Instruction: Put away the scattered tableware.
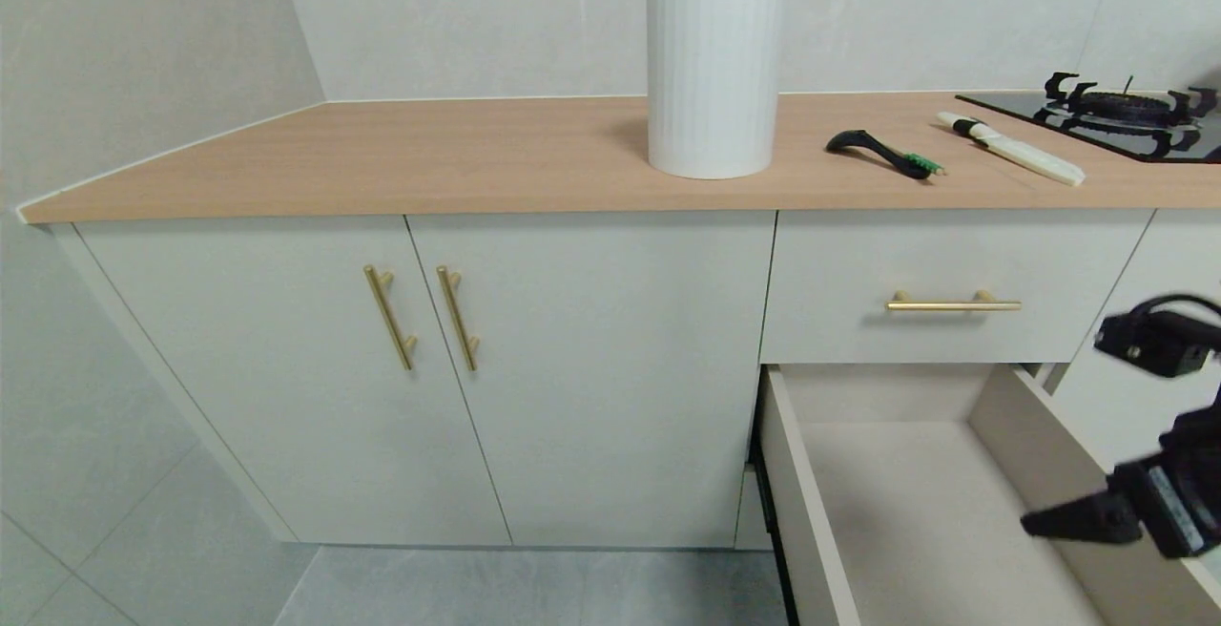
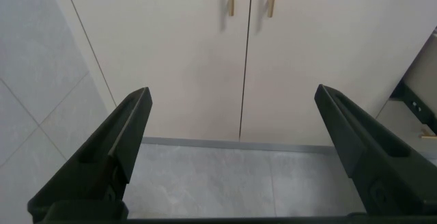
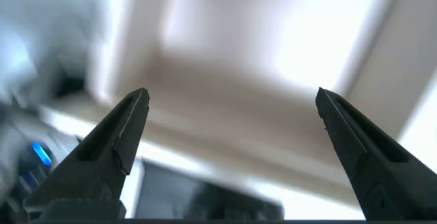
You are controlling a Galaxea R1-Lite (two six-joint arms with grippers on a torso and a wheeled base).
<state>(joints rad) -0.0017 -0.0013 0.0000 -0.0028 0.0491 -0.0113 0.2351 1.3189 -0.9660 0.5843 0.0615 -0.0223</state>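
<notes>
Right gripper (image 3: 231, 95) hangs above the pulled-out pale lower drawer (image 1: 796, 497) at the robot's right. Its two black fingers are spread wide and it has hold of nothing. The left gripper (image 2: 232, 95) sits low in front of the pale double cabinet doors (image 1: 429, 368) with their slim gold handles, above the grey floor tiles. It too is spread wide and holds nothing.

The scattered tableware lies on the wood-grain countertop (image 1: 429, 154). A black-handled peeler with a green head (image 1: 882, 154) rests near the tall white ribbed cylinder (image 1: 717, 68), on its right. A white knife with a black band on its handle (image 1: 1011, 147) lies further right, near the edge of the black gas hob (image 1: 1126, 115). The two utensils are apart from each other, and neither gripper is close to them.

Judging from this, the task is at an early stage. The drawer that looks meant to receive the pieces stands open below the shut upper drawer with its gold bar handle (image 1: 952, 303). That preparation appears done, but neither utensil has gone into it. What is left seems to be nearly everything: picking up the peeler and the knife in turn, setting each inside the drawer, and probably pushing the drawer shut afterwards. Whether the white cylinder counts among the things to put away cannot be told.
</notes>
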